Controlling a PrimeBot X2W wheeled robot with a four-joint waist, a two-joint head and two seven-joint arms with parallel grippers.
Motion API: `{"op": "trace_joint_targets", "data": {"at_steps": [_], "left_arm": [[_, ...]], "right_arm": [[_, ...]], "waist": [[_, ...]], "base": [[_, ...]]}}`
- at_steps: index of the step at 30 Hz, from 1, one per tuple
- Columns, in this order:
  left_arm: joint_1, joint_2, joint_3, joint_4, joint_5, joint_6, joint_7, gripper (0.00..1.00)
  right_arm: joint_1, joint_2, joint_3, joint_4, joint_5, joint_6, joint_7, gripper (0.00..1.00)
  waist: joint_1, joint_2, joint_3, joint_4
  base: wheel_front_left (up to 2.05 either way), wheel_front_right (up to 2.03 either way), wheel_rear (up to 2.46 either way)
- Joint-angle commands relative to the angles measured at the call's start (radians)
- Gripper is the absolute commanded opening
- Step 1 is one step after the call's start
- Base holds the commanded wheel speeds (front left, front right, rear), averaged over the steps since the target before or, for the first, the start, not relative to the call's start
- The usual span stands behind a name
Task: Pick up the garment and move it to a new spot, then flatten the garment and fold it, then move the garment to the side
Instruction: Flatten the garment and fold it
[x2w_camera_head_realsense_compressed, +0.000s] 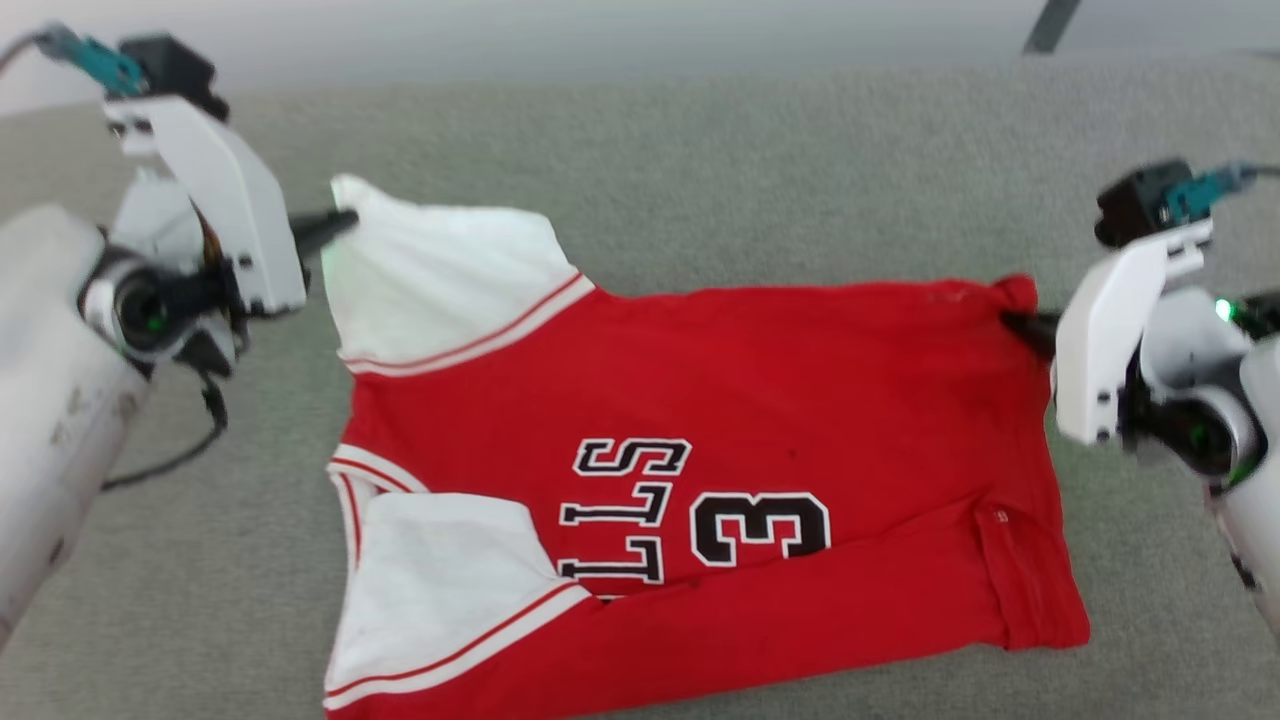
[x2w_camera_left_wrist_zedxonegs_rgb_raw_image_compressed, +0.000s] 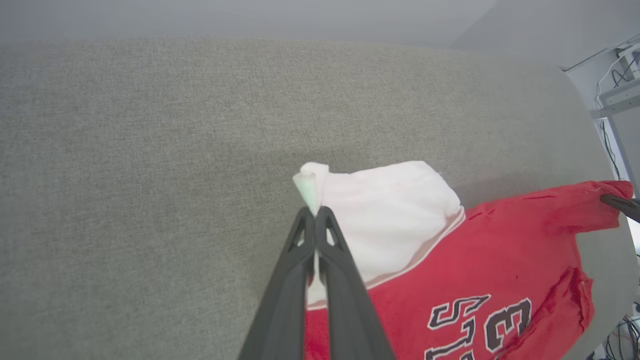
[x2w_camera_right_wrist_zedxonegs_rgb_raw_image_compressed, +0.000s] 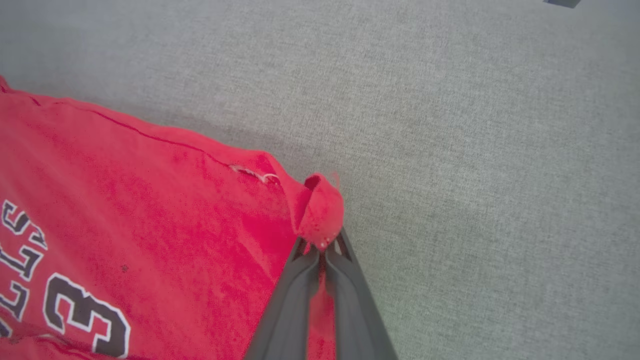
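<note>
garment (x2w_camera_head_realsense_compressed: 740, 390): looks soft, light, limp | left gripper (x2w_camera_left_wrist_zedxonegs_rgb_raw_image_compressed: 316, 212) fingers pinch far-left white sleeve tip | right gripper (x2w_camera_right_wrist_zedxonegs_rgb_raw_image_compressed: 321, 247) fingers pinch far-right red corner

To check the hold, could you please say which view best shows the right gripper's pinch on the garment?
The right wrist view: close up, the right gripper is shut on the garment's red corner. The head view shows it small and blurred; the left wrist view, a dark tip at its edge.
</note>
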Motion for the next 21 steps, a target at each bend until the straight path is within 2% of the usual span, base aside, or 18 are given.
{"op": "trace_joint_targets", "data": {"at_steps": [1,4,7,16,21], "left_arm": [[0.032,0.016,-0.007,-0.028,0.001,0.001,0.004,0.00],[0.078,0.051,-0.018,-0.097,0.001,0.029,0.013,0.00],[0.135,0.096,-0.030,-0.196,-0.008,0.079,0.029,0.00],[0.358,0.280,-0.044,-0.612,-0.073,0.306,0.024,0.00],[0.475,0.340,-0.054,-0.788,-0.115,0.401,-0.011,0.00]], "right_arm": [[0.041,-0.015,0.009,-0.025,0.021,0.000,-0.005,0.00],[0.103,-0.048,0.024,-0.077,0.049,0.000,0.000,0.00],[0.165,-0.078,0.025,-0.132,0.072,0.000,0.005,0.00],[0.342,-0.149,0.005,-0.281,0.120,0.000,0.074,0.00],[0.422,-0.172,-0.023,-0.335,0.124,0.000,0.115,0.00]], "waist": [[0.0000,0.0000,-0.060,0.038],[0.0000,0.0000,-0.092,0.053],[0.0000,0.0000,-0.118,0.064],[0.0000,0.0000,-0.157,0.082],[0.0000,0.0000,-0.165,0.086]], "base": [[0.00,0.00,0.00],[0.00,0.00,0.00],[0.00,0.00,0.00],[0.00,0.00,0.00],[0.00,0.00,0.00]]}}
